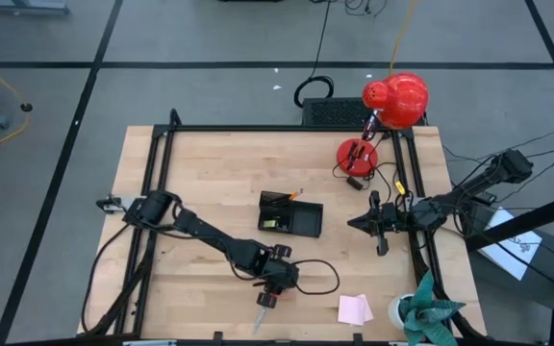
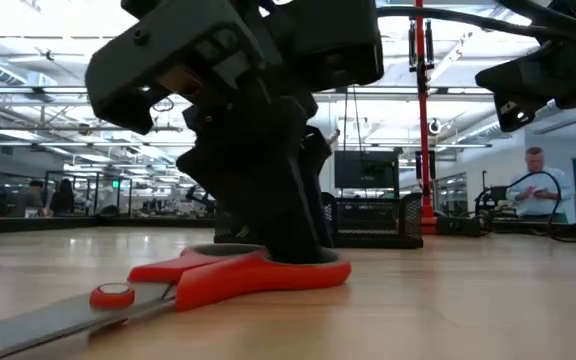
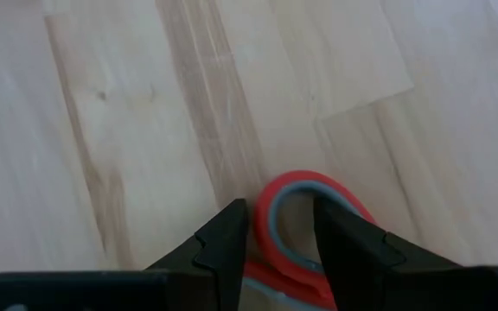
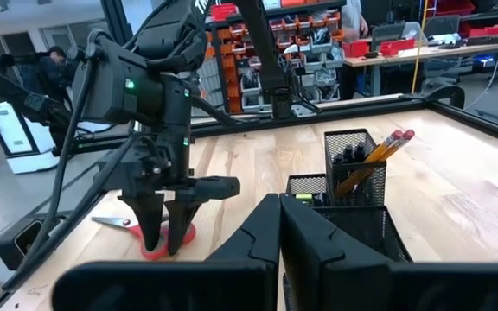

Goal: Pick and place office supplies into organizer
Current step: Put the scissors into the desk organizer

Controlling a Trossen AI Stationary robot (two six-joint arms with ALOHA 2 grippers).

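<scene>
1. Red-handled scissors [image 2: 223,277] lie flat on the wooden table [image 1: 200,173], blades stretching away from the left gripper [image 1: 275,279].
2. Left gripper's fingers [image 3: 223,250] point down at a slant, tips at the tabletop; one handle loop sits between them, one finger outside the loop and the other inside it, spaced narrowly about the red rim.
3. Black mesh organizer [image 1: 290,213], with orange pencils [image 4: 379,154] upright in its tall cup, stands well apart from those fingers, between the two arms.
4. Right gripper [image 1: 365,223] hovers just beside the organizer, fingers pressed together, holding nothing.
5. Pink sticky-note pad [image 1: 355,308] lies near the table's front edge.
</scene>
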